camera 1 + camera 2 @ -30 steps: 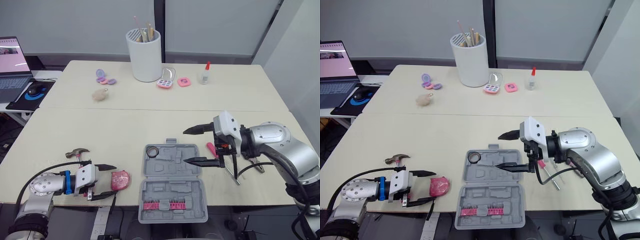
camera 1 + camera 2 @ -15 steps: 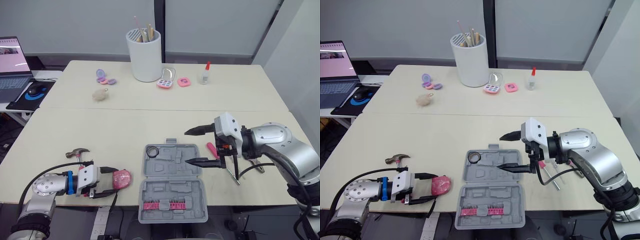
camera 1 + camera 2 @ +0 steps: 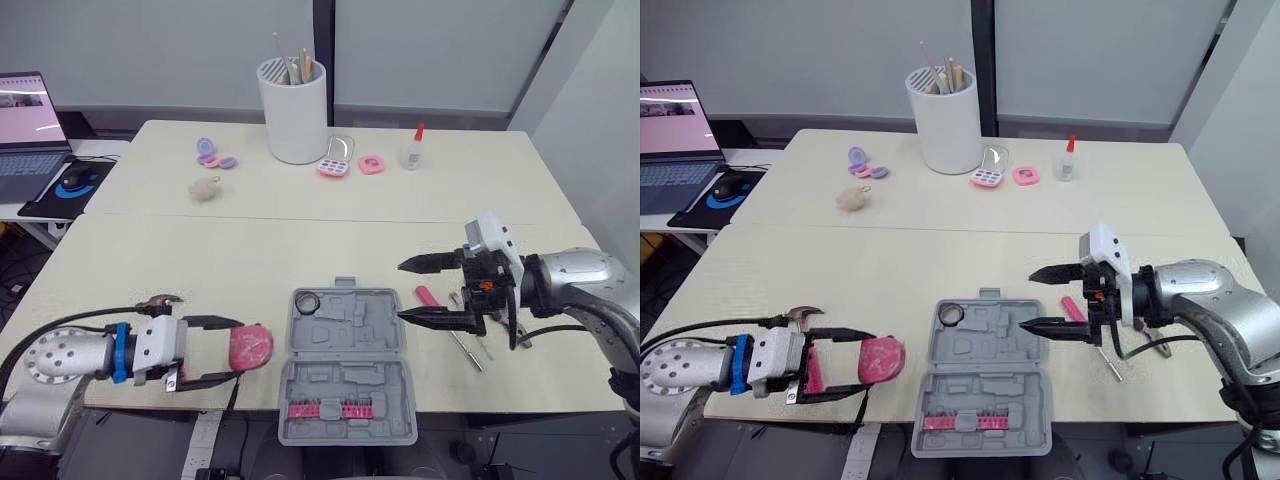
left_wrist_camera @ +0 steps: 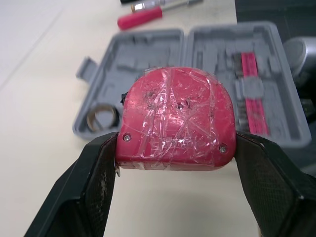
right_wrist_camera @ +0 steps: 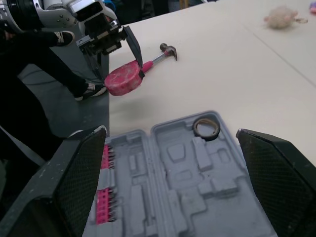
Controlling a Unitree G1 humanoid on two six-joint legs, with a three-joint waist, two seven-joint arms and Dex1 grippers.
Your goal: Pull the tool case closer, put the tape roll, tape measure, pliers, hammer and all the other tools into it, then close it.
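Note:
The grey tool case [image 3: 345,388] lies open at the table's front edge, with the tape roll [image 3: 307,302] in its back left corner. My left gripper [image 3: 238,350] is shut on the red tape measure [image 3: 252,346], just left of the case. In the left wrist view the fingers [image 4: 94,182] press both sides of the tape measure [image 4: 177,116]. The hammer [image 3: 160,300] lies behind that gripper. My right gripper [image 3: 400,291] is open and holds nothing, by the case's right edge. A pink-handled screwdriver [image 3: 430,297] and the pliers [image 3: 505,330] lie under the right arm.
On the far table stand a tall white cup [image 3: 295,110] with sticks, a glue bottle [image 3: 411,150], pink compacts [image 3: 335,165], purple pieces [image 3: 210,153] and a fluffy ball [image 3: 204,188]. A laptop [image 3: 25,120] sits at the far left. The case's lid half overhangs the front edge.
My left gripper went from open to shut on the tape measure and lifted it off the table. The right gripper drew back slightly to the right, still open.

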